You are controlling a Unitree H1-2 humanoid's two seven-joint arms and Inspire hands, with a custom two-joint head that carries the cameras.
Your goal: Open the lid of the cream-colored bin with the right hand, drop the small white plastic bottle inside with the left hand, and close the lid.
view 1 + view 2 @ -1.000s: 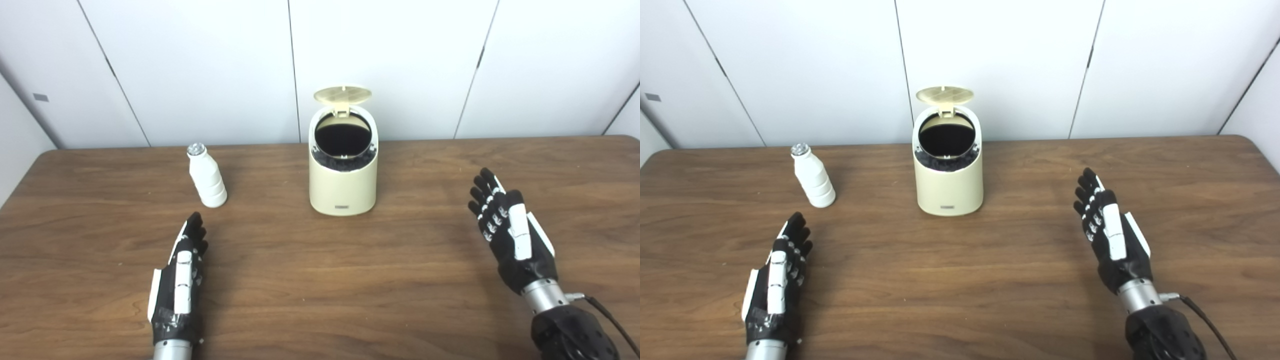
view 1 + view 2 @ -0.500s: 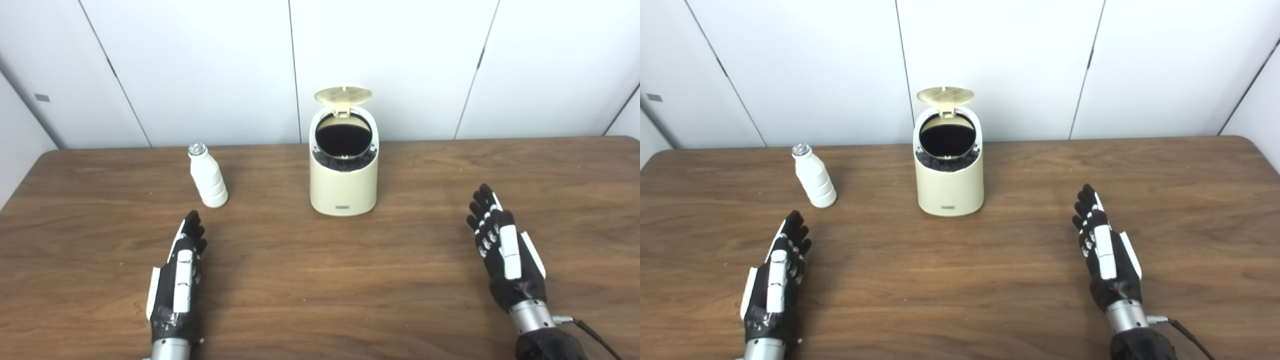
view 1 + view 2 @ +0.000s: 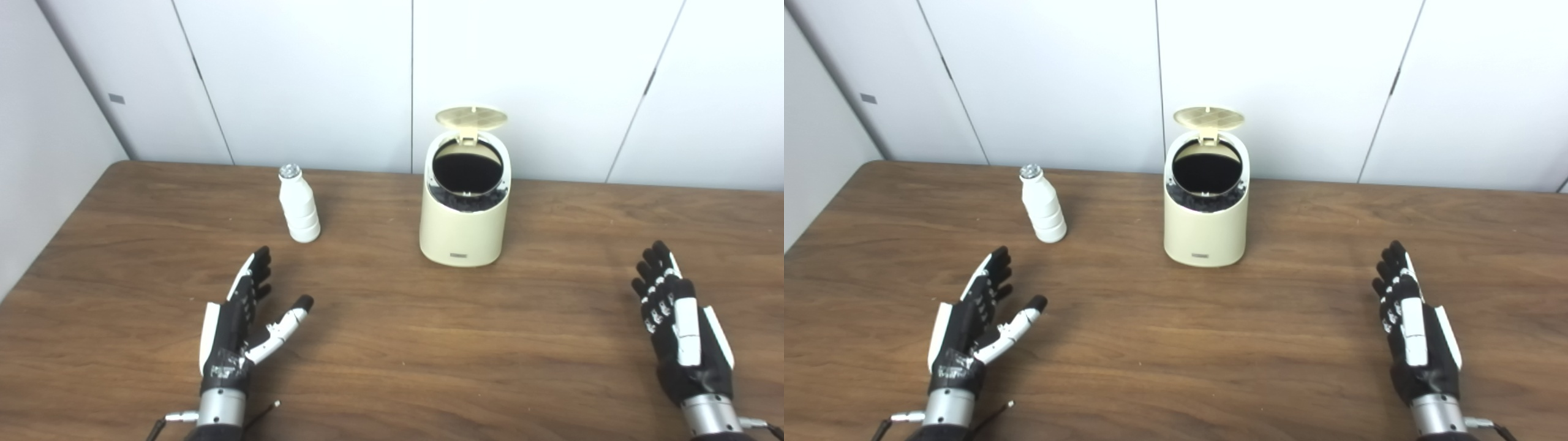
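Cream bin (image 3: 463, 229) standing upright toward the back middle of the brown wooden table (image 3: 392, 367), lid (image 3: 471, 116) tipped up and back on its hinge, dark round opening exposed and facing forward. Dark liner showing around the inside of the rim. Small label low on the bin's front face.

Small white bottle (image 3: 298, 205) upright on the table to the left of the bin, well apart from it, silvery cap on top, ribbed lower body. Not touched by anything.

Left robot hand (image 3: 242, 321) low over the near left part of the table, spread wide, fingers (image 3: 256, 275) stretched forward toward the bottle, thumb (image 3: 288, 318) swung out to the right. Holding nothing, short of the bottle with bare table between them.

Right robot hand (image 3: 1415, 327) over the near right part of the table, thumb side of the hand turned up, fingers straight and slightly apart, also empty. Well away from the bin, off to its right and nearer the front edge.

White panelled wall (image 3: 306, 79) behind the table.
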